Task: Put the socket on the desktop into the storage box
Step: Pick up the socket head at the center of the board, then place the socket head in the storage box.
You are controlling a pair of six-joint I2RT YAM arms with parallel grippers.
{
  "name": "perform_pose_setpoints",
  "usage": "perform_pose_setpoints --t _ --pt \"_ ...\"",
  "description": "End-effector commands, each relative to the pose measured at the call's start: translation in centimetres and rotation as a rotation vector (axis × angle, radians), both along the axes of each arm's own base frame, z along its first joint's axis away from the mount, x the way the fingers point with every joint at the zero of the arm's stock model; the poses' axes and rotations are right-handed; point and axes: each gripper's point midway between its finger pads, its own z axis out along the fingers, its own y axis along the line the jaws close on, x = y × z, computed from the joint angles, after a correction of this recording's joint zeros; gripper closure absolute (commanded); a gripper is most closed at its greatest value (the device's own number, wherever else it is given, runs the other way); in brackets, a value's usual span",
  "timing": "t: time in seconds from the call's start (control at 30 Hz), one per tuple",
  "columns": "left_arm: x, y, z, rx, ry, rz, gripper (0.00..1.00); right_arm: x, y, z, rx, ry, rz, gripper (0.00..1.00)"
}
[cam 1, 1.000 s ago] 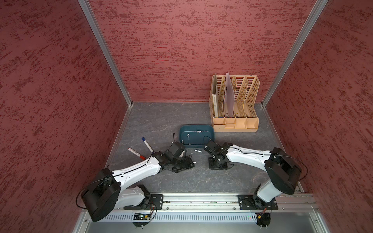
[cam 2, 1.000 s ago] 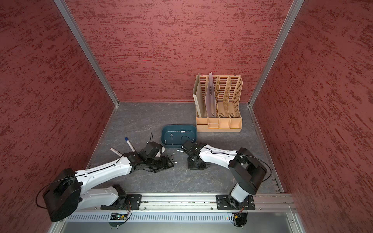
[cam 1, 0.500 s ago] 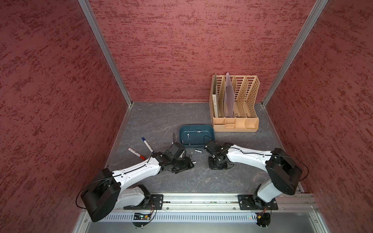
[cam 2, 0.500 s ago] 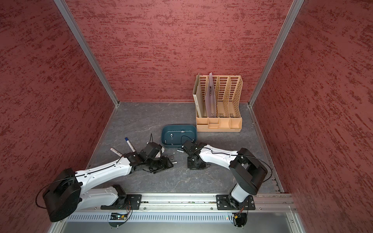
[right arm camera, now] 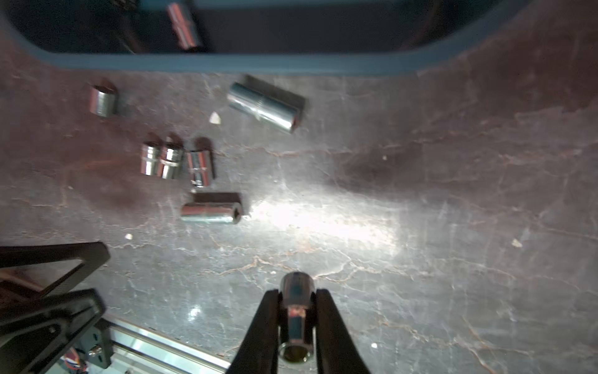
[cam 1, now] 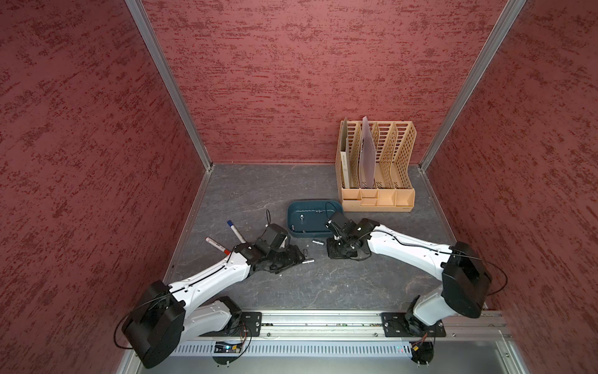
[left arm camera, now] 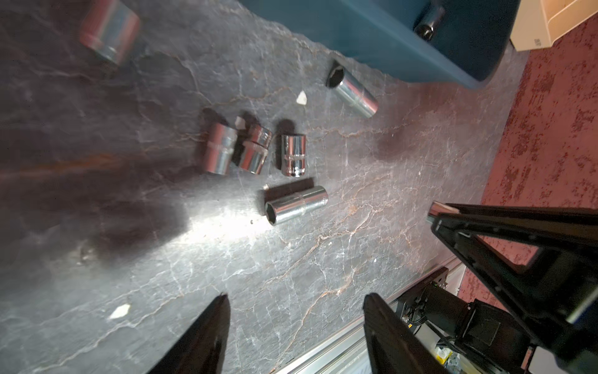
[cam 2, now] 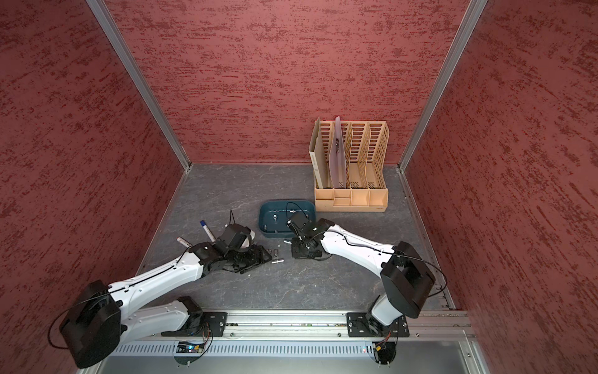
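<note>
Right hand: the black two-fingered right hand (right arm camera: pixel 297 294) is clenched on a long chrome steel socket (right arm camera: pixel 296 311). The socket lies lengthwise between the fingers (right arm camera: pixel 259 323) and its end reaches past the tips.
Height of right hand: it is low over the flat dark grey counter with pale veins (cam 1: pixel 323 285). I cannot tell if the held piece touches the counter.
Left hand: the black left hand (left arm camera: pixel 296 296) is released, with its fingers wide apart and nothing between them.
Loose sockets: a long chrome socket (left arm camera: pixel 296 205) lies on its side ahead of the left hand's fingertips. Just beyond it are three short chrome sockets (left arm camera: pixel 254 152) in a row, close together. A second long socket (left arm camera: pixel 354 95) lies farther ahead, just beside the box wall.
Storage box: the shallow dark teal plastic tub with rounded corners (cam 1: pixel 293 207) stands ahead of both hands, beyond the loose pieces. A chrome socket inside (left arm camera: pixel 428 22) lies on its floor.
Other things: two marker pens (cam 1: pixel 236 231) lie beside the left hand, on the side away from the right hand. A tall tan perforated file rack (cam 1: pixel 377 168) stands beyond the tub.
</note>
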Motion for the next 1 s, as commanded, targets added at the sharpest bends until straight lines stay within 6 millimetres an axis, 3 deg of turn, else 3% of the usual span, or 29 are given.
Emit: perform_pose_setpoints --t 0.0,0.57,0.97 --pt "1.0 0.7 1.4 -0.007 -0.033 0.020 0.31 1.4 1.4 1.0 0.024 -0.022 0.036 0.82" --pt "3.3 4.8 3.0 -0.010 -0.058 0.162 0.31 9.0 5.9 2.6 0.106 -0.052 0.068 0.82" --pt "3.5 6.0 2.9 -0.009 -0.045 0.204 0.31 13.9 8.4 0.3 0.120 -0.017 0.062 0.82"
